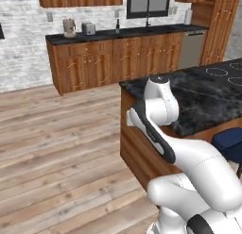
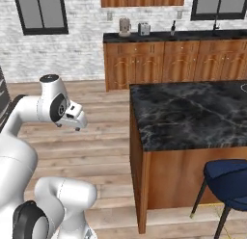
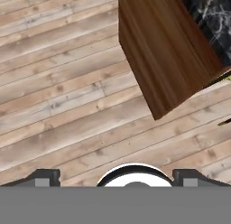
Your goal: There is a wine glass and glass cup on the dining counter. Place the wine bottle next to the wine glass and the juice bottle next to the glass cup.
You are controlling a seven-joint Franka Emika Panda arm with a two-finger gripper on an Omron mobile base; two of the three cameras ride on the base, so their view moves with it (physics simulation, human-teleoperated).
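The dining counter (image 2: 193, 115) fills the near right, its black marble worktop bare where it shows — no glassware or bottle can be made out on it from here. Along the far wall runs the narrower cabinet worktop (image 1: 125, 34), where a slim dark shape that is probably the wine bottle (image 1: 117, 26) stands well apart from the robot. The gripper (image 3: 115, 179) hangs over the wood floor (image 3: 58, 96), fingers spread wide and empty (ready, I judge, to fetch).
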